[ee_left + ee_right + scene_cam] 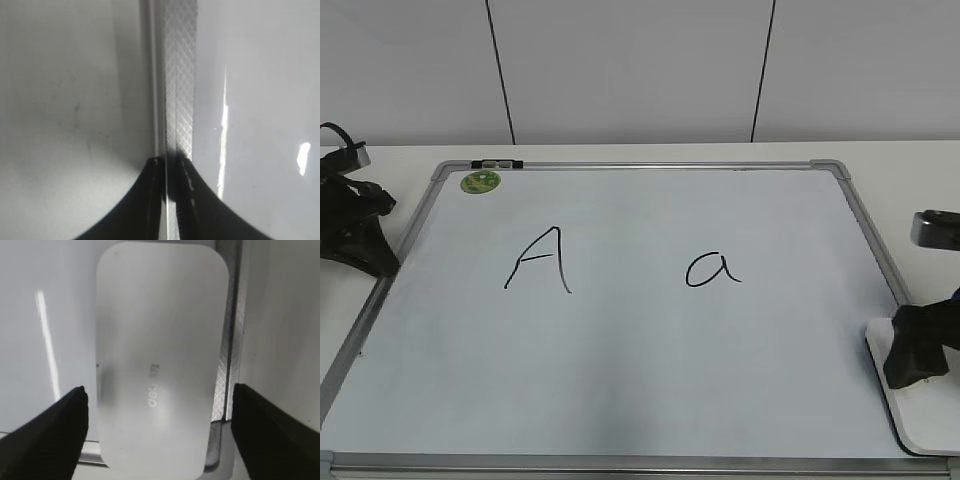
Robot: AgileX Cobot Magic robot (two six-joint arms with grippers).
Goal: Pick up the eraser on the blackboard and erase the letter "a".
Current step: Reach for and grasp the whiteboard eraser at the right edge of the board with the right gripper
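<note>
The blackboard (620, 360) is a white dry-erase board with a silver frame, lying flat on the table. The letter "a" (712, 270) is written in black right of its middle. The eraser (926, 418), a white rounded block with grey lettering, lies at the board's front right corner, over the frame. In the right wrist view the eraser (160, 340) sits between the spread jaws of my right gripper (159, 390), which do not touch it. My right gripper (915, 360) is open. My left gripper (365, 250) is shut on the board's left frame (179, 75).
A tall capital "A" (540, 260) is written left of the middle. A small round green magnet (480, 181) sits at the board's far left corner, next to a dark clip (497, 162) on the top frame. White table surrounds the board; a wall stands behind.
</note>
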